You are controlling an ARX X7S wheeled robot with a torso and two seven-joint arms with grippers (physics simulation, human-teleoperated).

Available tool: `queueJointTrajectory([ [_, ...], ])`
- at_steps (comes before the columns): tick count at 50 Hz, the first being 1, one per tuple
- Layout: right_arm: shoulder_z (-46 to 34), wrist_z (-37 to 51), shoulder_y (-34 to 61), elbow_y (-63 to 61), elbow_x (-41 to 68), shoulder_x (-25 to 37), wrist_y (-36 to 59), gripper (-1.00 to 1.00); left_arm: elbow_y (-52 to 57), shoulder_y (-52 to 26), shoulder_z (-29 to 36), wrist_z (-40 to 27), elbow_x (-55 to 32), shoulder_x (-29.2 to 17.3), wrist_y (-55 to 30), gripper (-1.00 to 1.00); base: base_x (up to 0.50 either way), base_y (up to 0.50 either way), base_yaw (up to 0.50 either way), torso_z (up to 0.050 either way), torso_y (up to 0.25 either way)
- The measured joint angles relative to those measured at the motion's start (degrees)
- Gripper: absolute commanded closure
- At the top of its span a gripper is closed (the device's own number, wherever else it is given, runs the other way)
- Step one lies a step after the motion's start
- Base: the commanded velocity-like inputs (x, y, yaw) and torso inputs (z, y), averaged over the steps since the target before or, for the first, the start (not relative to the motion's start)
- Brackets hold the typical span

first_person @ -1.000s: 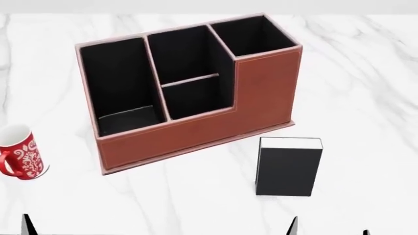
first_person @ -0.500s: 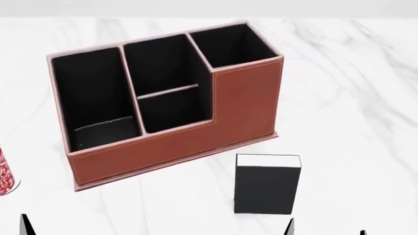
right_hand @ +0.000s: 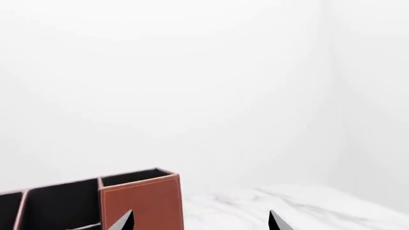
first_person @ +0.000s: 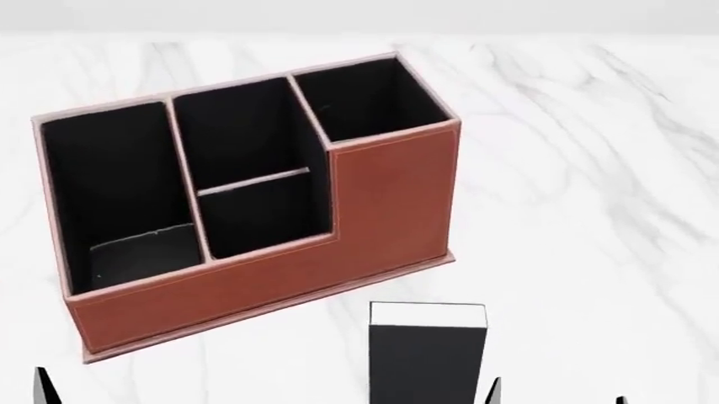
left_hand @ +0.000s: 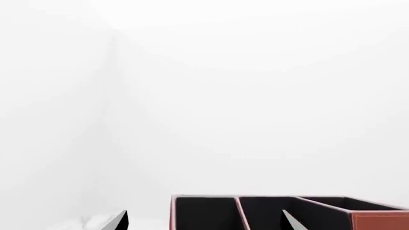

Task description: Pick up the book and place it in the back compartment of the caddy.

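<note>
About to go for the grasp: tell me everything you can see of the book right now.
The book stands upright on the white marble table, apart from the caddy and on its near side. It has a plain black cover with a white page block showing at the top. Its lower part is cut off by the head view's edge. Nothing visible touches it.

Bright, even, diffuse rendered lighting; sharp focus throughout, no glare or blur. Shadows beneath the caddy [first_person: 371,219] on the bench [first_person: 584,210] are barely visible.

A book [first_person: 428,353] stands upright on a table [first_person: 584,194] just in front of a caddy [first_person: 382,210], near its right end, apart from it.
</note>
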Motion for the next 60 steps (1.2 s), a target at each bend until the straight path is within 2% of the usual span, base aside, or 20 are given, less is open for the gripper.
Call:
queueJointTrajectory([
  [12,-0.48,0.37,-0.2,0.31,-0.93,0.2,-1.39,-1.0,-0.04,-0.05,0.24,-0.53,-0.13,-0.33,0.02,-1.0,0.2,0.0,0.0,0.0,0.0],
  [60,-1.92,1.43,0.08,1.32,-0.49,1.36,-3.36,-1.0,-0.14,-0.28,1.15,-2.44,-0.46,-1.52,0.28,-1.0,0.06,0.0,0.0,0.0,0.0],
])
